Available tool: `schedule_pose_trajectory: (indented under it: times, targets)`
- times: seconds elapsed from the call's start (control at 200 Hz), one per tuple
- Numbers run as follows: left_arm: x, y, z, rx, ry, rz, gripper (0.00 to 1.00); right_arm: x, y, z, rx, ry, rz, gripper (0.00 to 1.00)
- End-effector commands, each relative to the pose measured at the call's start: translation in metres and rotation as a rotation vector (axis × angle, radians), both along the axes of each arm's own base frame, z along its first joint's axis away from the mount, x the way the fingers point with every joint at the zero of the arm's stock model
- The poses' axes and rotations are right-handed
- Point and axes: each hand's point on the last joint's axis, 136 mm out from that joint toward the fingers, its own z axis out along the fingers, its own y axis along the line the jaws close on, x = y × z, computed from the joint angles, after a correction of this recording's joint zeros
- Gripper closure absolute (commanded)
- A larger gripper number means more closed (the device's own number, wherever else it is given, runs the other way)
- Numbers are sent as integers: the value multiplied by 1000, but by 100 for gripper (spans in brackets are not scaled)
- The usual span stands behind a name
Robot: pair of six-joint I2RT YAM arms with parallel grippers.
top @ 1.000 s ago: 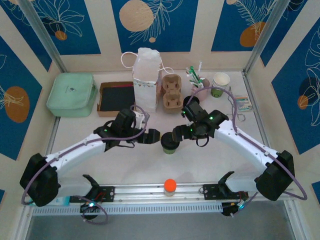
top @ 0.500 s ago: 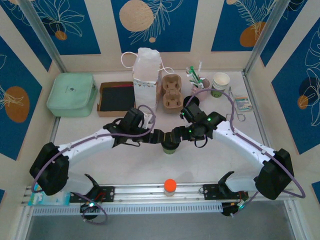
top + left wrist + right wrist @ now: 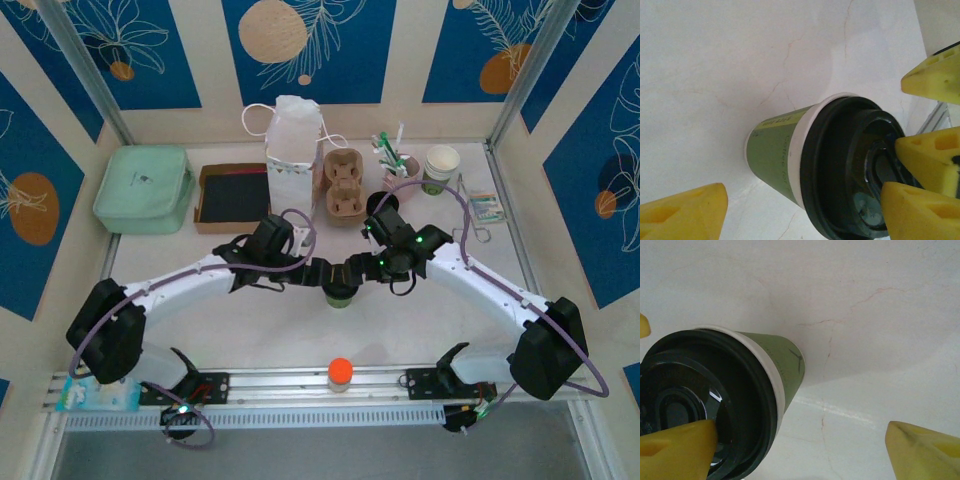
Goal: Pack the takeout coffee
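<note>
The takeout coffee [image 3: 340, 293], a white paper cup with a green band and a black lid, stands upright on the white table, mid-front. My left gripper [image 3: 324, 275] and right gripper [image 3: 358, 271] meet above it from either side. In the left wrist view the cup [image 3: 777, 160] stands between my open left gripper's [image 3: 802, 202] yellow fingers, one fingertip [image 3: 920, 210] over the lid. The right gripper's fingers [image 3: 930, 155] show there too, at the lid. In the right wrist view the cup [image 3: 785, 360] is at lower left, the open right gripper [image 3: 801, 445] has one fingertip [image 3: 677, 450] over the lid.
At the back stand a white paper bag [image 3: 295, 150], a brown pulp carrier [image 3: 345, 188], a brown box with black inside [image 3: 232, 195], a mint case [image 3: 145, 190], lidless cups [image 3: 441, 168] and a pink holder [image 3: 395, 170]. An orange-capped bottle [image 3: 340, 373] sits on the front rail.
My left arm has swung right, bringing its gripper to the cup opposite the right gripper, and its jaws have narrowed a little. The right arm has barely moved. The cup stays put.
</note>
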Motion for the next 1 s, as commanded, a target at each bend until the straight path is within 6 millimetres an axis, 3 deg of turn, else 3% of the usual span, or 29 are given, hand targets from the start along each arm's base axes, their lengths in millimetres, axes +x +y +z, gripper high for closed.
schedule_pose_trajectory:
  times: [0.0, 0.415, 0.996]
  targets:
    - [-1, -4, -3, 16, -15, -24, 23, -7, -3, -8, 4, 36, -16, 13]
    - [-9, 5, -34, 68, 40, -21, 31, -6, -11, -5, -3, 17, -46, 14]
    - [-8, 4, -34, 65, 36, -17, 28, -9, 2, 6, 107, -32, -22, 17]
